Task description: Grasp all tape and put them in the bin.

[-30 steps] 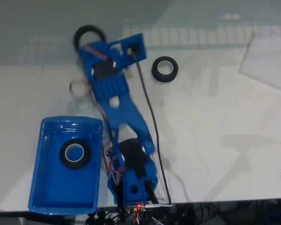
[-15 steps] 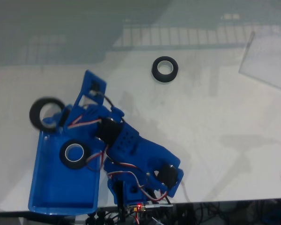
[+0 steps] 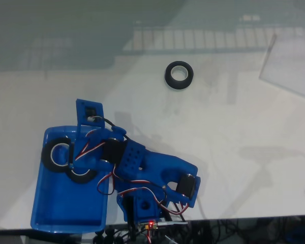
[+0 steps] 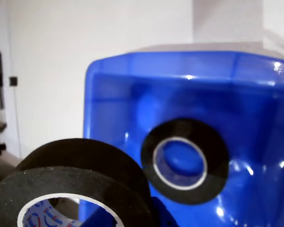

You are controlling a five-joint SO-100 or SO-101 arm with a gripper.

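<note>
Across the white table [image 3: 229,152] in the fixed view, I see the biggest item, the blue arm [image 3: 142,168], folded from its base at 6 o'clock toward 9 o'clock, its red and white wires looping over the joints. Next in size is the blue bin [image 3: 66,203], sitting at 8 o'clock of the frame with its lower edge at the table's front lip. The gripper [image 3: 66,156] hangs over the bin's upper end, and I read it as clamped on a black tape roll [image 3: 55,155], though the fingers themselves are hard to make out against the blue plastic. A second roll [image 3: 81,174] lies on the bin floor just beside it at 5 o'clock, half covered by the arm. In the wrist view the held roll [image 4: 71,189] is cut off by the bottom edge at 7 o'clock, its pale core printed with something I cannot read, and the roll in the bin [image 4: 184,161] lies flat on the glossy floor. The third roll [image 3: 179,75] lies well apart on the table at 12 o'clock. A clear sheet [image 3: 290,66] sits at 2 o'clock, partly cut off. The table's far part reflects a grid of ceiling lights, and cables clutter the front edge.
</note>
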